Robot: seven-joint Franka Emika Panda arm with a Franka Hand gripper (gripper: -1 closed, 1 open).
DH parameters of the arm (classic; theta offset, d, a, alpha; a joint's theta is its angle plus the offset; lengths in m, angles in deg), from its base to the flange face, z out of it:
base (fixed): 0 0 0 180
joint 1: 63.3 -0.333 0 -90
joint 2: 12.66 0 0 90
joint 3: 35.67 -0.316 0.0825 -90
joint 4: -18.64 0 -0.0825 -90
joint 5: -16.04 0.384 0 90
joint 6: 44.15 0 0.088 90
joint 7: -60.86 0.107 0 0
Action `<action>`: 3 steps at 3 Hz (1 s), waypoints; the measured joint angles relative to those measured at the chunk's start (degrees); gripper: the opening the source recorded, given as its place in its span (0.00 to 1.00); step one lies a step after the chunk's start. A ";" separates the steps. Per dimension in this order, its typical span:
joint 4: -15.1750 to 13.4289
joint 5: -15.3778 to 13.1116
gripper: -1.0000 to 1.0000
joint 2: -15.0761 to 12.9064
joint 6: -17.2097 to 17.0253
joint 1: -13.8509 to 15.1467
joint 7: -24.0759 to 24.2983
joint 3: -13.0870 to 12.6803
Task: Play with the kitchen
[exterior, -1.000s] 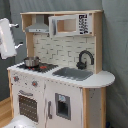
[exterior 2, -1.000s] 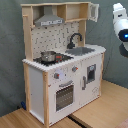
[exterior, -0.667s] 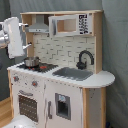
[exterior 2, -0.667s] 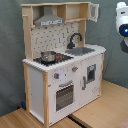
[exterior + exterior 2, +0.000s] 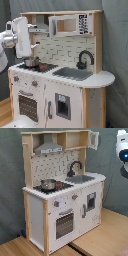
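The kitchen (image 5: 60,75) stood upright on a wooden tabletop against a grey backdrop, probably stiff, heavy board that would not shift under a light touch. The oven door (image 5: 64,223) handle and small metal pot (image 5: 31,61) on the stovetop looked the easiest holds. The gripper (image 5: 22,37) hung above the pot; it was wide open.

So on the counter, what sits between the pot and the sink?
Only bare black stovetop, with a red burner patch in the first exterior view; nothing stands between the pot and the sink in both exterior views.
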 joint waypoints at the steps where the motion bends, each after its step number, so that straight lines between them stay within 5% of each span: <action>1: -0.11 0.00 0.00 -0.14 0.79 0.46 0.04 0.31; 3: -0.21 0.01 0.00 -1.51 8.42 5.09 0.10 2.62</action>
